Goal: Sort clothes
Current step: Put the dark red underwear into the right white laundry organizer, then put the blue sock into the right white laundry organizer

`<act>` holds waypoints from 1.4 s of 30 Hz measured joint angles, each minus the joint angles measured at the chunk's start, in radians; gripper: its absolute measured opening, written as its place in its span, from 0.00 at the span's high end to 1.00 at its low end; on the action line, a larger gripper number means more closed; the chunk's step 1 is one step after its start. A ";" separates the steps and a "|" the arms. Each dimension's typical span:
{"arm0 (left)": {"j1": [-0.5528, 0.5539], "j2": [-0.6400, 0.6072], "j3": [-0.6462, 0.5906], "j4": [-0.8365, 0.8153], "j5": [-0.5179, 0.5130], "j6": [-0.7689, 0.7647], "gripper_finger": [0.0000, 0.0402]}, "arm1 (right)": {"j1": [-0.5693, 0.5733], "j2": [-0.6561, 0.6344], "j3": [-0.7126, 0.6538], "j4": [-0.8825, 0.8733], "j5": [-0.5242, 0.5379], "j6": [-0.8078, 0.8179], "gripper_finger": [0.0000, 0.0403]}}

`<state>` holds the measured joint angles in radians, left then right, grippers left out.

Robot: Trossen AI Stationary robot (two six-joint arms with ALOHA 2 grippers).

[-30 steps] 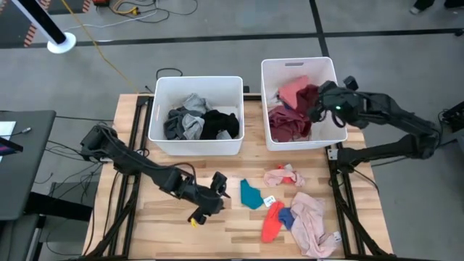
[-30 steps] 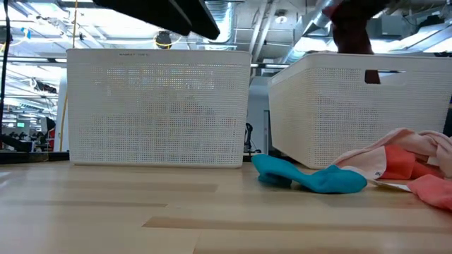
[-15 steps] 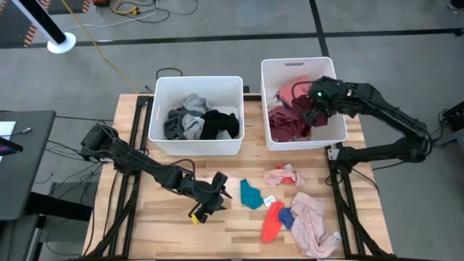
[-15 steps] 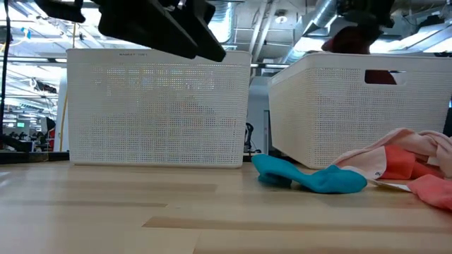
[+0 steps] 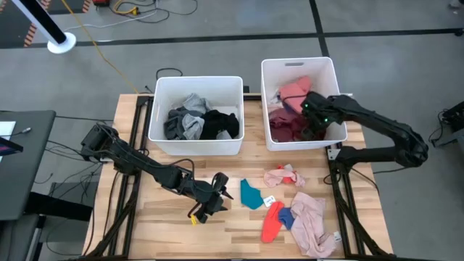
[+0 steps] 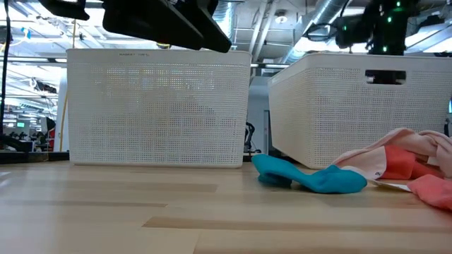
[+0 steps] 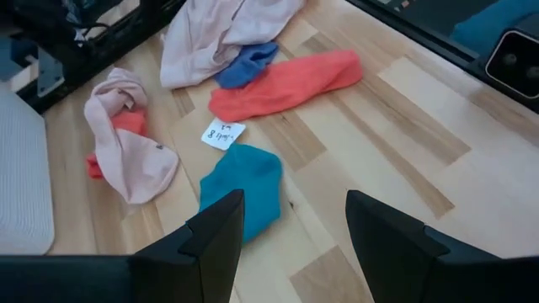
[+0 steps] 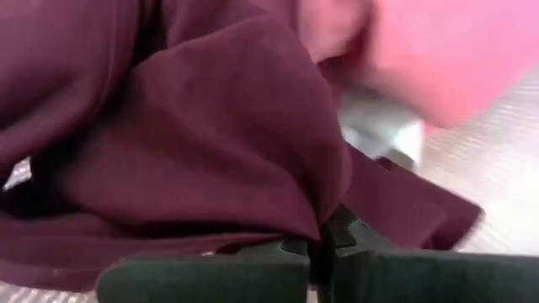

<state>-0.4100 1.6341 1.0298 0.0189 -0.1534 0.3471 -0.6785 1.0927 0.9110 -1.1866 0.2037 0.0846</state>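
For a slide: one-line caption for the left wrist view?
Open left tool above the wooden table, teal garment just ahead, pink and coral clothes beyond.

You see grey and black clothes point(image 5: 199, 123) heaped in one bin, maroon and pink ones point(image 5: 286, 116) in the other; teal piece point(image 5: 250, 194), coral piece point(image 5: 272, 222), blue scrap point(image 5: 286, 217), pink garments point(image 5: 308, 221) lie loose on wood.

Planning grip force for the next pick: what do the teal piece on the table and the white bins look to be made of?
Teal piece: soft matte fabric, probably knit; it lies limp and folded. White bins: rigid plastic, apparently; finely perforated walls, straight edges, a moulded handle slot on the right one.
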 joint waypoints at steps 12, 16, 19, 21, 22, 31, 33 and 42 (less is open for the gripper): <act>0.095 0.003 0.000 0.056 0.093 0.007 0.49 | -0.087 0.006 -0.146 0.159 -0.189 -0.040 0.97; 0.128 0.035 0.002 0.096 0.170 0.007 0.49 | -0.096 0.000 -0.148 0.182 -0.205 -0.028 0.89; 0.133 0.093 0.001 0.130 0.189 0.007 0.49 | -0.094 -0.012 -0.149 0.189 -0.205 -0.017 0.79; 0.134 0.138 0.004 0.162 0.196 0.016 0.49 | -0.095 -0.022 -0.149 0.189 -0.202 -0.012 0.70; 0.133 0.158 0.004 0.173 0.197 0.022 0.49 | -0.095 -0.028 -0.149 0.190 -0.198 -0.009 0.66; 0.154 0.253 0.040 0.224 0.194 0.050 0.49 | -0.091 -0.125 -0.046 0.178 -0.188 0.087 0.45; 0.162 0.252 0.046 0.228 0.193 0.061 0.49 | -0.075 -0.156 -0.016 0.181 -0.194 0.108 0.44; 0.203 0.264 0.057 0.228 0.201 0.089 0.49 | 0.073 -0.294 0.073 0.288 -0.200 0.197 0.45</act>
<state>-0.2073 1.8981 1.0866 0.2465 0.0471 0.4362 -0.6058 0.7985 0.9839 -0.8983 0.0035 0.2815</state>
